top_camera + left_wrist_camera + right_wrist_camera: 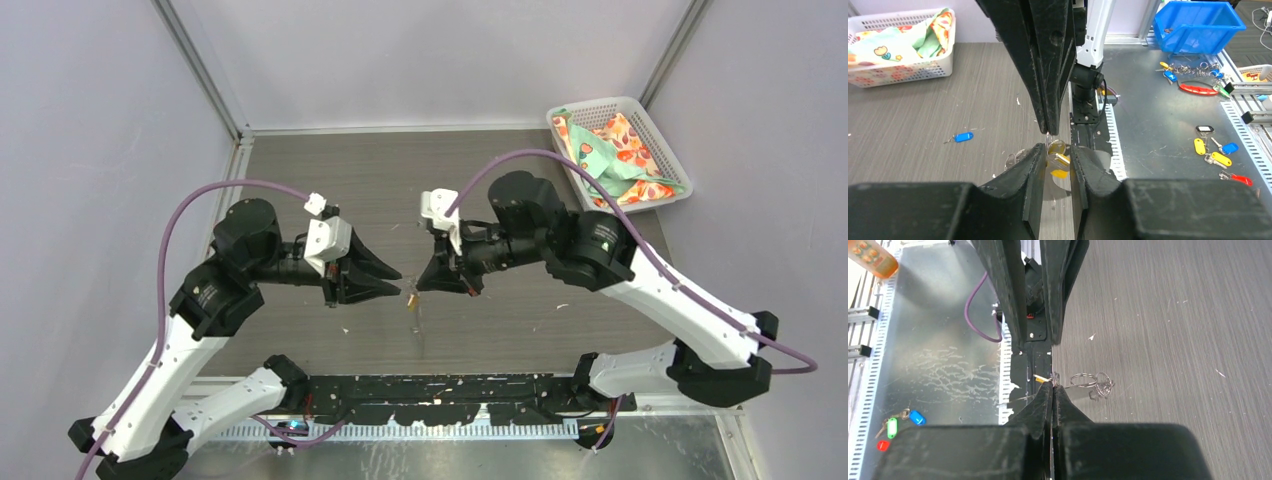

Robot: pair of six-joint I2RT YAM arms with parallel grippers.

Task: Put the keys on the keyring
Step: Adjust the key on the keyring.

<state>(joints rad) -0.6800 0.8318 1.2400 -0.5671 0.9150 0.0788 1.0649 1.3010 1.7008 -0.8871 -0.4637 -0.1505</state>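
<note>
Jaws of right gripper (pixel 1052 386) clamped on keyring (pixel 1056 147), yellow key (pixel 1060 172) hanging below; left gripper (pixel 1057 152) slightly parted around key, contact unclear.

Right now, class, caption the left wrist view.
Left gripper and right gripper meet at the yellow key; blue key aside.

Overhead view of a grey wood-grain tabletop (pixel 330 180). Two white-and-black arms, each trailing a purple cable, reach inward from the near edge, their tips close together near the centre. The black left fingers (pixel 378 262) stand slightly parted. The black right fingers (pixel 435 272) are pressed together. A tiny yellow-headed key (pixel 412 297) shows between the two sets of tips, just beside both; contact cannot be resolved. A white slotted plastic basket (pixel 592 104) holding floral-patterned cloth (pixel 615 150) stands at the far right corner.
</note>
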